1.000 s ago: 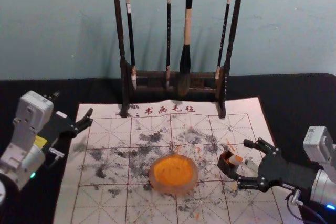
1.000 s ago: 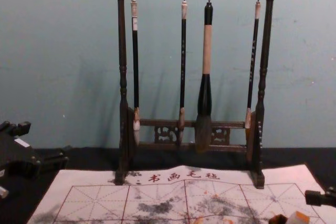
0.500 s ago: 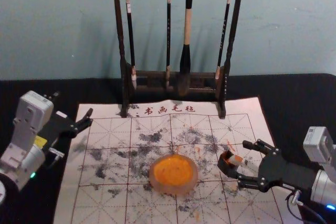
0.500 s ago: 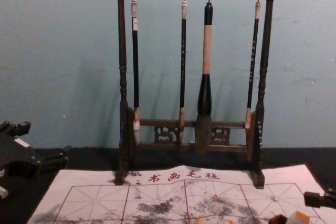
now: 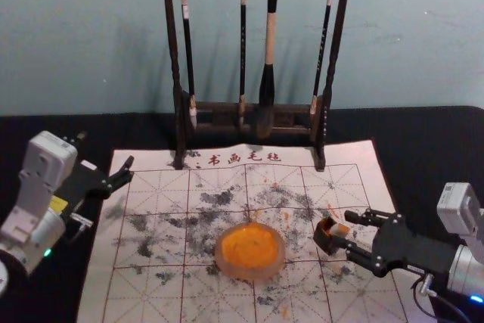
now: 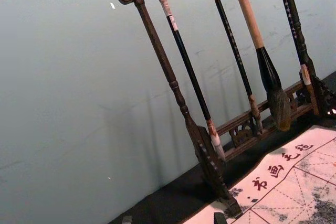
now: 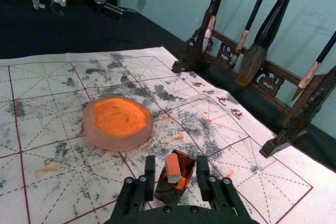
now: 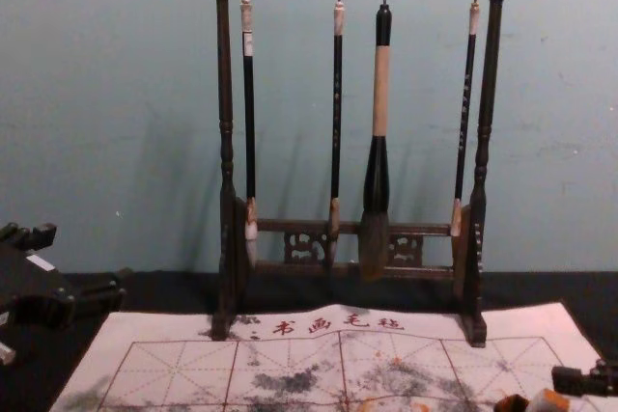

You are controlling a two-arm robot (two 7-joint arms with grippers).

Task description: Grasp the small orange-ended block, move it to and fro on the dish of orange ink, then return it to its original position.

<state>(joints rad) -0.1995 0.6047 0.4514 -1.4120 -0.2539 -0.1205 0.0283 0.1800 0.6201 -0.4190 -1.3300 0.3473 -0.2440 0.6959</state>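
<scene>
Small orange-ended block is leaning in a glossy dark box, just to the right of the dish of orange ink. The block is looking stiff and fairly light — probably slick where ink is coating it, and likely to chip if dropped. Its bare flat sides, above the box's rim and clear of the orange end, are offering the best hold. Right of the dish, the right gripper is reaching in low, nearly level, and pointing toward the ink; its fingers are standing apart, one on each side of the block. The left gripper is idling — fingers spread — beyond the dish and to its left.
</scene>
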